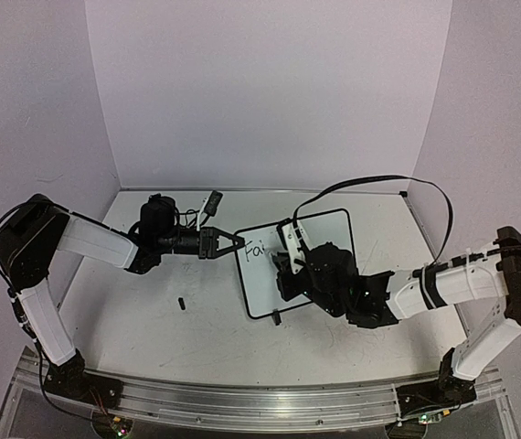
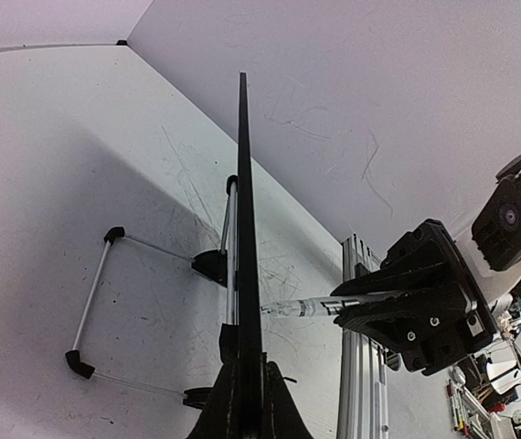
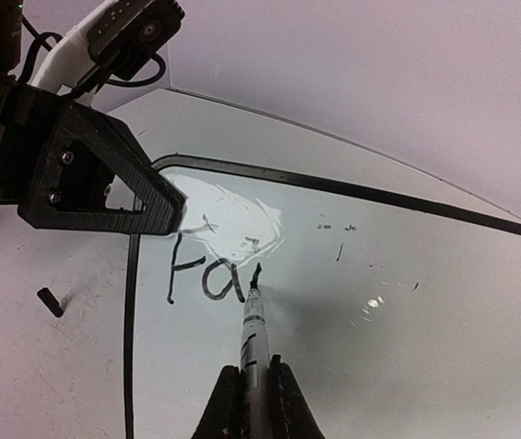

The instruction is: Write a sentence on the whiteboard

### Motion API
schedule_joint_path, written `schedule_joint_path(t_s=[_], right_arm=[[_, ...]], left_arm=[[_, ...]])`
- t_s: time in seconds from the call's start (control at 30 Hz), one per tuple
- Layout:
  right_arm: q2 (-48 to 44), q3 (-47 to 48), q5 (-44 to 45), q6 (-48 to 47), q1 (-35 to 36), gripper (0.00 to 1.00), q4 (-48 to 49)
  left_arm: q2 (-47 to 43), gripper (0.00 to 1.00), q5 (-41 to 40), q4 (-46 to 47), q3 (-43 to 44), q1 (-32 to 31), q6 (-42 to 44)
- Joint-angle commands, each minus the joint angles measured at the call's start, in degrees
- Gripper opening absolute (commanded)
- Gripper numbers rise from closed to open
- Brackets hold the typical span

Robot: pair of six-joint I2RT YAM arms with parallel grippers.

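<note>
On table middle, top view: whiteboard (image 1: pixel 265 288), left gripper (image 1: pixel 233 242) jaws clamped on its left edge. Left wrist view: whiteboard seen edge-on, pinched tight. Right wrist view: right gripper (image 3: pixel 253 402) jaws clamped on marker (image 3: pixel 254 334), tip at whiteboard just after "Fa" of sentence (image 3: pixel 201 274). Step: writing first word. Next: finish "i", press lightly.

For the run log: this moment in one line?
left gripper: shut on whiteboard | right gripper: shut on marker | sentence: "Fa", third letter begun
</note>
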Motion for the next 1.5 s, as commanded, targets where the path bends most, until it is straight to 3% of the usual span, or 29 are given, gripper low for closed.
schedule_joint_path(t_s=[0.0, 0.53, 1.47], right_arm=[[-1.5, -1.2, 0.5, 1.6, 0.5, 0.00, -1.6], [-4.9, 1.1, 1.0, -0.1, 0.1, 0.00, -0.7], [0.1, 4.5, 0.9, -2.1, -2.2, 0.00, 1.3]], left_arm=[[-1.1, 0.00, 3.3, -1.9, 1.2, -1.3, -1.4], [-0.6, 0.00, 3.3, -1.9, 1.3, -1.4, -1.4], [-0.6, 0.00, 3.6, -1.9, 1.3, -1.4, -1.4]])
